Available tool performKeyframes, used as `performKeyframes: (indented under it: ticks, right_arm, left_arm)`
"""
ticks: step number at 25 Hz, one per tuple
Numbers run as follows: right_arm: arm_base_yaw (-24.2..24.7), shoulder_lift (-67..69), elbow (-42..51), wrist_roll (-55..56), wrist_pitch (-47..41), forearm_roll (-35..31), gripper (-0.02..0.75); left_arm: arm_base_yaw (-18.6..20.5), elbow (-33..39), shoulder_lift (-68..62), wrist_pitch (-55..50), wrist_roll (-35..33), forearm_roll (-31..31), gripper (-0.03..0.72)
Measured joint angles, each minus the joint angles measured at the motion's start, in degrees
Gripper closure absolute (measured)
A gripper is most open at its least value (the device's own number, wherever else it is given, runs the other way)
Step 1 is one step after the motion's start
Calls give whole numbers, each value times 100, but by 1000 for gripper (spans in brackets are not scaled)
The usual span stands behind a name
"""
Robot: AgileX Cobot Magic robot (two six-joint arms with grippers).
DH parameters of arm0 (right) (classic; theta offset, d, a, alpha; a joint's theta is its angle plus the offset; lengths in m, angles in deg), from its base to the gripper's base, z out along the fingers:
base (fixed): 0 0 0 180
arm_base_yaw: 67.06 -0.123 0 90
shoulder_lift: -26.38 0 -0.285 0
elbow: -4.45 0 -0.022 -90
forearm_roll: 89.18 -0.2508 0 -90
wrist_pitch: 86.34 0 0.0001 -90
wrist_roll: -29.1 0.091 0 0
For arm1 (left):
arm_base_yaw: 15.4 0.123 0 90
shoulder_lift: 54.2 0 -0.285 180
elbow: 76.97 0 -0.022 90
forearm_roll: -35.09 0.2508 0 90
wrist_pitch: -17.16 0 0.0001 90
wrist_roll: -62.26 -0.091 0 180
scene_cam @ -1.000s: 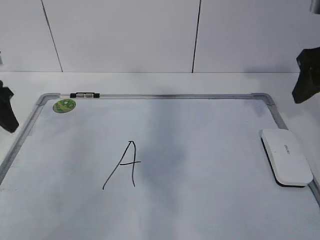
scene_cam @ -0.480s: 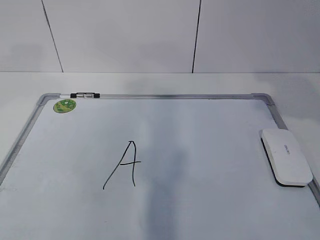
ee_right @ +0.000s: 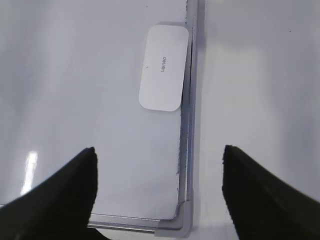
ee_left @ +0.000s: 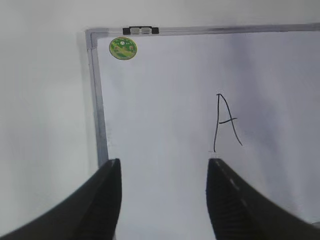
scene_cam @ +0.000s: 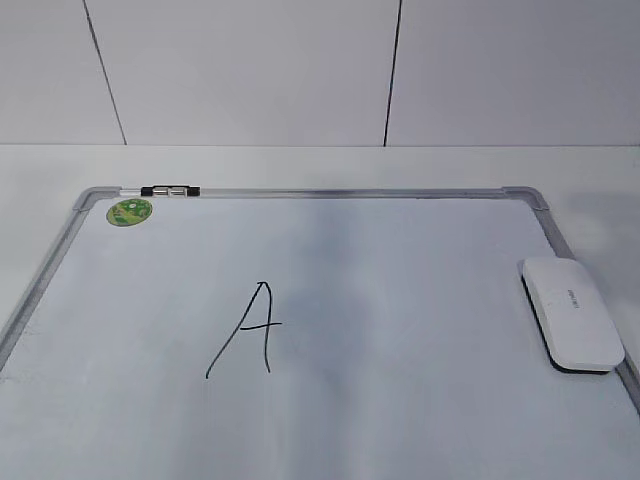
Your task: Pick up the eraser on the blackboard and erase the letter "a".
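Both hands are out of the exterior view; only the wrist cameras show them. Left hand: fingers spread wide, nothing between them, hanging above the whiteboard near its left frame edge; finger bases cut off by the bottom of the picture. Right hand: fingers likewise wide apart and holding nothing, poised over the board's right frame rail, lower parts cropped.

Eraser lies flat on the board at its right edge, touching or just overlapping the grey frame; which one is unclear. Dark underside shows only as a thin strip along its left side and near end. Small grey mark on top reads "deli".

The only writing visible is an angular capital letter "a", left of the board's centre, well apart from the eraser. Green sticker sits in the far left corner, print illegible. A small black-and-clear clip is on the far frame rail. Board's near edge is cut off. White tabletop surrounds it.
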Motion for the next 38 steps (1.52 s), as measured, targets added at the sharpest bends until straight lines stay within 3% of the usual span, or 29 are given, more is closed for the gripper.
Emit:
performKeyframes:
  ticks: [8,18,27,38]
  right_arm:
    - [0,-1850,811,1,-57,0,145]
    - [0,-3531,2446,-105,-102,511,145]
    - [0,-3782,2623,-174,-103,764,145]
    - [0,-3782,2879,-174,574,710,146]
  left_arm:
    - [-259,1540,2252,-103,46,59,281]
    - [-465,3137,4028,-145,48,994,292]
    - [-465,3292,4181,139,48,1177,296]
    - [-465,3525,4181,737,59,1328,316]
